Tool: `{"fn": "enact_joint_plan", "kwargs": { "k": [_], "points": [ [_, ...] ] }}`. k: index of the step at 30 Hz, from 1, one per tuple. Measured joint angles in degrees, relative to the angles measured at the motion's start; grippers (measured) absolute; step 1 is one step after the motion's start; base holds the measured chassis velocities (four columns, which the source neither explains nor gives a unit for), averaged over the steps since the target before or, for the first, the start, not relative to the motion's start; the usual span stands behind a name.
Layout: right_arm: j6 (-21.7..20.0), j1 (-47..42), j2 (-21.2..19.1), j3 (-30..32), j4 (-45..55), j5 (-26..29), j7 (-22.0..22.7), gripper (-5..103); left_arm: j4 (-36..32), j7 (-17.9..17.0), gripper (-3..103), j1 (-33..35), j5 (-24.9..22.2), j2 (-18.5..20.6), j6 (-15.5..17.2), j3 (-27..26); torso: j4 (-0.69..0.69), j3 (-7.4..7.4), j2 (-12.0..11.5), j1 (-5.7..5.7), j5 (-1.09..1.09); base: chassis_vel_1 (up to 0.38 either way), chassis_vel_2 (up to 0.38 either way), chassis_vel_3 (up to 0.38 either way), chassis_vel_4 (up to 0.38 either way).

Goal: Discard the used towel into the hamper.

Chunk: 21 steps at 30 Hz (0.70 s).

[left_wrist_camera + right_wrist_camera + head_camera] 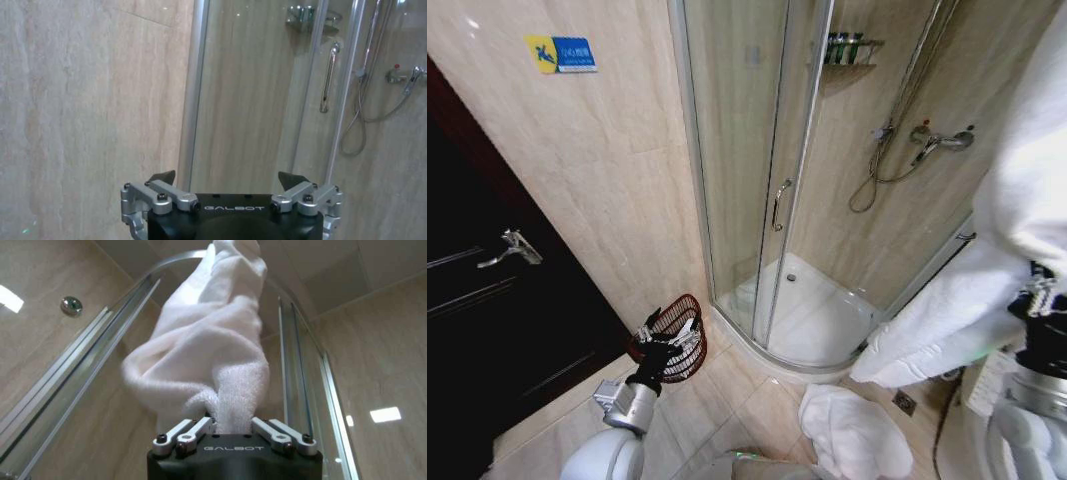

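My right gripper [232, 426] is pinching the white towel [200, 355], which bunches up out of my fingers at the right, near the shower stall [767, 180]. My left gripper [670, 343] is spread wide, holding nothing, right over the hamper [679, 322] on the floor against the wall.

Soft even indoor light, ceiling-light glints on glossy wall tiles [385, 414], dark door [487, 330] underexposed, wide-angle bending at edges
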Motion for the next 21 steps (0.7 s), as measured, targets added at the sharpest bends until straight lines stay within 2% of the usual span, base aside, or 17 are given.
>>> {"fn": "enact_joint_plan", "kwargs": {
  "k": [6,12,15,16,18,21],
  "points": [
    [1.23,-0.96,0.73,0.71,0.92,-0.05,-0.05,12,0.0,0.0,100,0.0,0.0,0.0,0.0,0.0,0.0,0.0,0.0,0.0,-0.02,0.0,0.0,0.0,0.0],
    [4.72,-3.0,2.08,2.93,5.58,0.4,-1.24,12,0.0,0.0,100,0.0,0.0,-0.01,0.0,0.0,0.01,0.0,0.0,0.0,0.0,0.0,0.0,0.0,0.0],
    [4.99,-3.74,2.44,3.99,8.27,0.92,-1.26,12,0.0,0.0,100,0.0,0.0,0.0,0.0,0.0,0.0,0.0,0.0,0.0,0.01,0.0,0.0,0.0,0.0],
    [5.1,-3.79,2.42,4.67,9.46,1.23,-1.15,12,0.0,0.0,100,0.0,0.0,0.0,0.0,0.0,0.0,-0.01,0.0,0.0,-0.09,0.0,0.0,0.0,0.0],
    [4.74,-3.57,1.98,5.55,10.2,1.46,-0.62,12,0.0,0.0,100,0.0,0.0,0.0,0.0,0.0,0.0,-0.01,0.0,0.0,0.01,0.0,0.0,0.0,0.0],
    [4.26,-3.3,1.55,5.98,10.29,1.54,-0.05,12,0.0,0.0,100,0.0,0.0,0.0,0.0,0.0,0.0,-0.01,0.0,0.0,-0.02,0.0,0.0,0.0,0.0]
  ]
}}
